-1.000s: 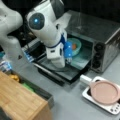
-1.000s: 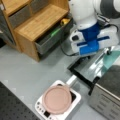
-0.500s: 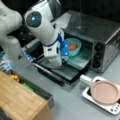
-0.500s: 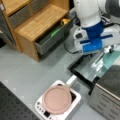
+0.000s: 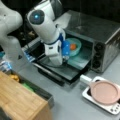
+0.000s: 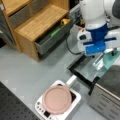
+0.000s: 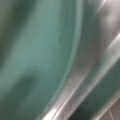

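Teal glazed ceramic bowl (image 5: 75, 47) holding an orange ball, inside the silver toaster oven (image 5: 100, 32): likely stiff, slippery, breakable; grip its rim. Pincer (image 5: 65, 58) at the bowl; spread or pressed together, I cannot tell.

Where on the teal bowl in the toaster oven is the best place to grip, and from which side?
Probably the near rim of the teal bowl, pinched over its thin wall from the open front of the toaster oven; its roof blocks a top-down approach. The orange thing lies inside the bowl. The gripper is at that rim above the open door.
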